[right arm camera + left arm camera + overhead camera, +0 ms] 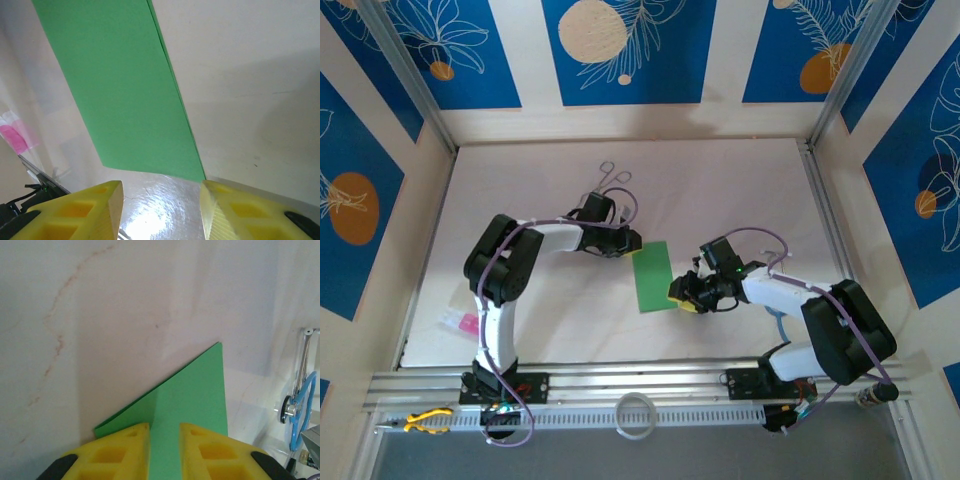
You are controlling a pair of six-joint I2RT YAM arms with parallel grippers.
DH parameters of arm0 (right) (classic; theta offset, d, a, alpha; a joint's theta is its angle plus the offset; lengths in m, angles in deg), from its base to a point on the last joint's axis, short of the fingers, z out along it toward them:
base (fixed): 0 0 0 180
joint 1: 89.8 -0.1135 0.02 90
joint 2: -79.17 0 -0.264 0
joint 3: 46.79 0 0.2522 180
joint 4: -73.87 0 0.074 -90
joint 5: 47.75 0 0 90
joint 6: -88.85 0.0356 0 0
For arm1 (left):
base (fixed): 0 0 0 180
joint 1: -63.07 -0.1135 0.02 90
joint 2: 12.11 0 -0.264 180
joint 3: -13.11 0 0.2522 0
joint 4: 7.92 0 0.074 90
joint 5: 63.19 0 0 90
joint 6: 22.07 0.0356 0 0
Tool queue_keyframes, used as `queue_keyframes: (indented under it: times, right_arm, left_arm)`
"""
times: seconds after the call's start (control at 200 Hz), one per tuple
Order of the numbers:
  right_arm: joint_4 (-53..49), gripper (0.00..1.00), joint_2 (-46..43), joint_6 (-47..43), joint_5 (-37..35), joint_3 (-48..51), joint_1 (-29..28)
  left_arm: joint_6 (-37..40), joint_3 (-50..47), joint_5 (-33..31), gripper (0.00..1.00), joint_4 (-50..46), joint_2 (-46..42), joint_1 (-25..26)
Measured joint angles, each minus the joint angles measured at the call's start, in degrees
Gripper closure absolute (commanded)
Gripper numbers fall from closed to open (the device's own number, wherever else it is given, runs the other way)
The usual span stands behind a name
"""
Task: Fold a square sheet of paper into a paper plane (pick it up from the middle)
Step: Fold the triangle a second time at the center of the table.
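Observation:
The square sheet of paper, bright green, lies on the white table as a long narrow strip. My left gripper sits at its far left corner. In the left wrist view the paper shows a straight crease and runs under and between the yellow fingertips. The left gripper has a narrow gap between its jaws. My right gripper is at the strip's near right corner. It stands partly open over a shiny patch of table, with the paper's near edge just ahead of the tips.
Metal forceps lie at the back of the table. A small pink item sits near the left arm's base and appears again as a pink item. Yellow-handled pliers and a white ring rest on the front rail.

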Motion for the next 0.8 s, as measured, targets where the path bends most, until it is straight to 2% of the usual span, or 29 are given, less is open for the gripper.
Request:
queue_keyframes:
  times: [0.555, 0.8]
  right_arm:
    - [-0.4, 0.54, 1.6, 1.0, -0.2, 0.0, -0.9]
    - [-1.5, 0.59, 0.1, 1.5, -1.6, 0.0, -1.1]
  left_arm:
    - [0.6, -2.1, 0.0, 0.76, 2.6, -1.2, 0.0]
    - [0.5, -2.0, 0.5, 0.73, -0.5, -4.4, 0.0]
